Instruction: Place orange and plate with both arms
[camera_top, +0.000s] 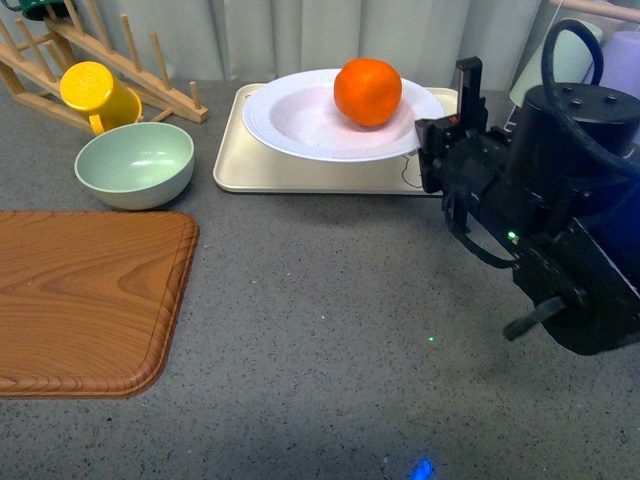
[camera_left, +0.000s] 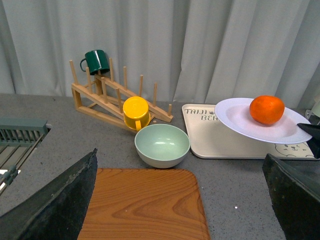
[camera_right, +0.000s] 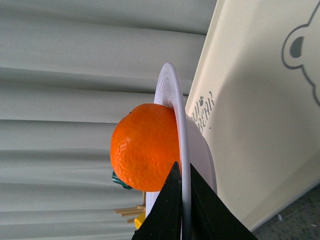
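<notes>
The orange (camera_top: 368, 92) (camera_left: 266, 109) (camera_right: 142, 147) rests in the pale plate (camera_top: 290, 120) (camera_left: 240, 117) (camera_right: 175, 100). The plate hangs slightly tilted just above the cream bear tray (camera_top: 300, 170). My right gripper (camera_top: 432, 135) (camera_right: 183, 170) is shut on the plate's right rim, one finger on each face of it. My left gripper (camera_left: 180, 155) is open and holds nothing. It hovers on the near side of the wooden cutting board (camera_left: 145, 205), well to the left of the plate. The front view does not show the left arm.
A mint-green bowl (camera_top: 135, 163) (camera_left: 162, 145) sits between the board (camera_top: 80, 300) and a wooden rack (camera_top: 130, 65). A yellow cup (camera_top: 95, 92) leans on the rack, and a green mug (camera_left: 96, 61) hangs on it. Curtains close the back.
</notes>
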